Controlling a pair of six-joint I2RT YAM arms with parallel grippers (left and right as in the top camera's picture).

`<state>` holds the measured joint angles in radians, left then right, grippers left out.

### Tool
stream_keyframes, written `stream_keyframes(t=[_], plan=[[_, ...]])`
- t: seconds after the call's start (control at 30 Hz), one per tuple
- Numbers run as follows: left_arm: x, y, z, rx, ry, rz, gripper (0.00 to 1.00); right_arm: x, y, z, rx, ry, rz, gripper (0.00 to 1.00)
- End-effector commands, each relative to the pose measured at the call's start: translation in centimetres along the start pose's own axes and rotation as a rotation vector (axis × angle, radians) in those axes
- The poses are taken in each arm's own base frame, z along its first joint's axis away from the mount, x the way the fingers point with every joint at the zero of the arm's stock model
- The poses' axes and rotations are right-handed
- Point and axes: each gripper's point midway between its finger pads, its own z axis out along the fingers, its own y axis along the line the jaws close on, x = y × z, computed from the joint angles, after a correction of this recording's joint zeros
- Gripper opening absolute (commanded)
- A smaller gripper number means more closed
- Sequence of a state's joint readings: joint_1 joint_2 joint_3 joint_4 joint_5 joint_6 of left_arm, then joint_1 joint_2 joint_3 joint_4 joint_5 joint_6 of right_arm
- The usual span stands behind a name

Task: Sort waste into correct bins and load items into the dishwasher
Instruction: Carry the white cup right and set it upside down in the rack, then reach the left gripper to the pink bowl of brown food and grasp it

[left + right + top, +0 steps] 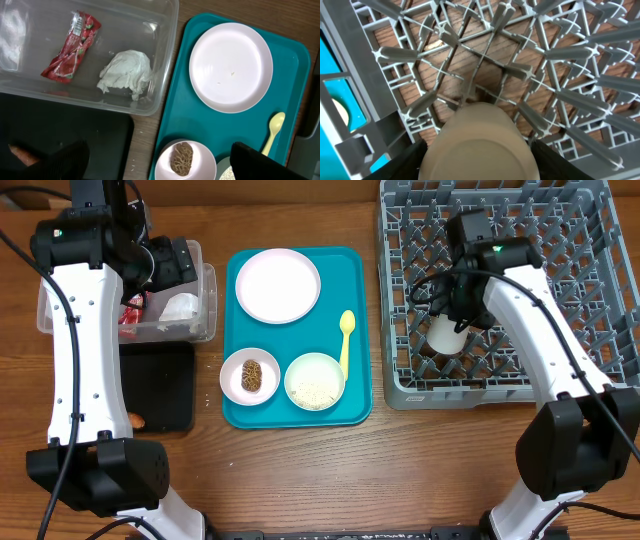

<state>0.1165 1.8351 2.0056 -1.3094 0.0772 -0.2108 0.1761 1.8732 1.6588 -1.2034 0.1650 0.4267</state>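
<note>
You get bright, even light from above; shadows are soft & short. Glare streaks the clear tub wall by the desk's left edge. Right wrist pic: cup is too close, blurred; pegs of the rack splay toward the frame edges.

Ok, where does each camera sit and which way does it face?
Overhead: above the table, facing down; left arm, right arm show.
Left wrist: over the clear tub, facing down at wrapper and napkin; own fingers at bottom.
Right wrist: over the dish rack, facing down; cup between own fingers.
Overhead and left wrist share the plate.
</note>
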Motion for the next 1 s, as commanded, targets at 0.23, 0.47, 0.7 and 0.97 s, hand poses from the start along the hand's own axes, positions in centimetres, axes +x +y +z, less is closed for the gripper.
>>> stream_keyframes(t=[0.23, 0.47, 0.7, 0.97], plan=[[-0.3, -0.4, 0.1, 0.0, -0.007, 0.015, 0.92, 0.0, -0.4, -0.2, -0.001, 0.001, 0.028, 1.0], [1.0, -3.4, 0.3, 0.029, 0.023, 0.119, 0.92, -2.1, 1.1, -5.8, -0.102, -0.043, 0.036, 1.0], [8.2, -7.8, 2.1, 0.055, 0.241, 0.232, 0.88, -3.3, 3.4, -11.3, -0.259, -0.094, -0.002, 1.0], [16.9, -10.1, 8.1, 0.007, 0.429, 0.239, 0.84, -2.4, 3.5, -10.3, -0.246, -0.059, -0.022, 1.0]])
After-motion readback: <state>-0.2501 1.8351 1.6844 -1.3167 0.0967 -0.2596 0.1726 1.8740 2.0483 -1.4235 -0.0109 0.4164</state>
